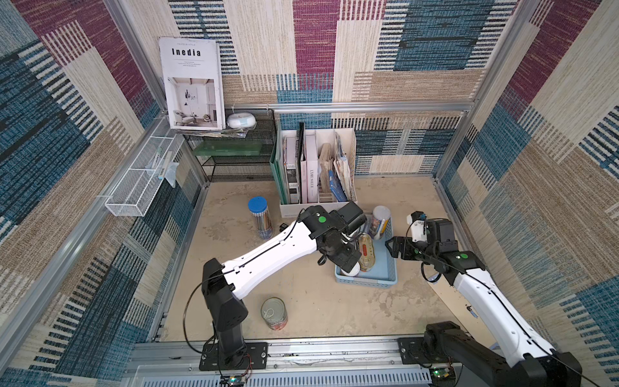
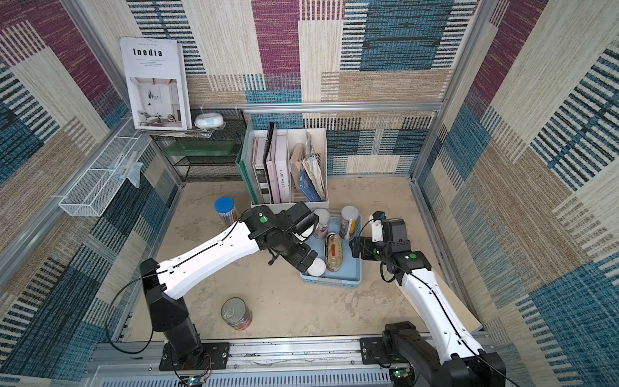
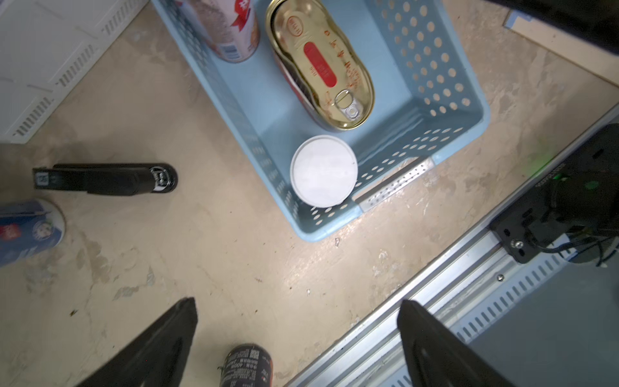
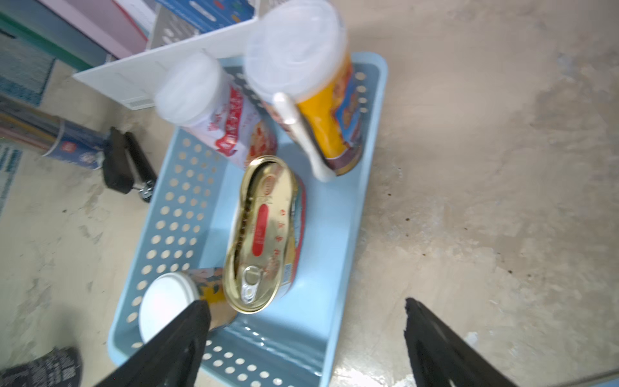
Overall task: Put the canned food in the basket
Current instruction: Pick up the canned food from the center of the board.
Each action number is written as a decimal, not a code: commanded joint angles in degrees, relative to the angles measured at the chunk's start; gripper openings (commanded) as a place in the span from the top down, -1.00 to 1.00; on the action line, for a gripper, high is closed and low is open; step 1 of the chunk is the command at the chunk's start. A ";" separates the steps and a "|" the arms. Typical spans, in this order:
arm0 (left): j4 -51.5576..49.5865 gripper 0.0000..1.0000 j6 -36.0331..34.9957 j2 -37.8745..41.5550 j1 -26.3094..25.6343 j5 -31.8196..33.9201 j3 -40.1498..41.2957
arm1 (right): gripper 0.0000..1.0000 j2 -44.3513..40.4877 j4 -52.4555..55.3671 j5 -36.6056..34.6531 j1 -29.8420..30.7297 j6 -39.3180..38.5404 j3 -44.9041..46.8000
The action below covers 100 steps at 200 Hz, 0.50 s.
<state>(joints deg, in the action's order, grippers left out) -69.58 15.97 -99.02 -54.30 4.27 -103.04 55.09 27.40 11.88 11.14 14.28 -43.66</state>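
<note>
4 of 5 cans sit inside the basket (image 1: 368, 281): 2 slim ones (image 4: 214, 110) (image 4: 308, 83) upright at its far end, the oval gold tin (image 3: 321, 63) flat mid-floor, and 1 white-lidded slim can (image 3: 323, 171) upright in its front-left corner. The steel pull-ring can (image 1: 274, 313) stands upright on the table, outside the basket and well apart from its front-left corner.

That can looks rigid and prob. full, so heavy for its size. Its metal wall is smooth and likely slippery. It's wider than the slim ones, so it needs jaws near full spread. Best hold, I'd say: across the side wall approx. mid-height, or top-down just below the rim, not by the ring.

L arm reaches out long, wrist bent down over the basket's front-left corner. The left gripper (image 3: 298, 303) has its jaws wide apart and holds nothing. R arm is folded at the elbow. The right gripper (image 4: 305, 301) hangs just beside the basket's right wall, jaws also apart and empty.
</note>
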 commanded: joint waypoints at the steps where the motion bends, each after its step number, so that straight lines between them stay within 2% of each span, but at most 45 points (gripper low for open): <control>1: 3.61 -0.99 2.91 6.31 4.35 2.53 6.93 | -0.90 -2.58 0.31 2.95 5.55 -0.17 -0.77; 22: 10.56 -0.99 4.67 14.15 14.00 -3.28 16.14 | -0.90 -4.32 -1.39 0.71 16.58 1.63 -0.80; 45: 15.16 -0.99 4.37 20.58 20.64 -2.08 21.83 | -0.90 -3.19 -2.81 -6.13 30.00 3.37 -0.67; 73: 14.84 -0.99 3.31 23.17 25.98 -3.92 23.02 | -0.90 2.06 -5.82 -12.18 44.98 4.92 -1.30; 100: 16.71 -0.99 3.16 25.02 28.86 -6.26 26.26 | -0.96 12.34 -8.92 -18.88 57.87 4.77 -5.70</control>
<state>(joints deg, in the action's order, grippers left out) -55.75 19.46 -75.13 -27.29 1.26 -78.70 60.82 23.09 1.39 61.43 18.39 -46.04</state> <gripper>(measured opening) 0.994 0.966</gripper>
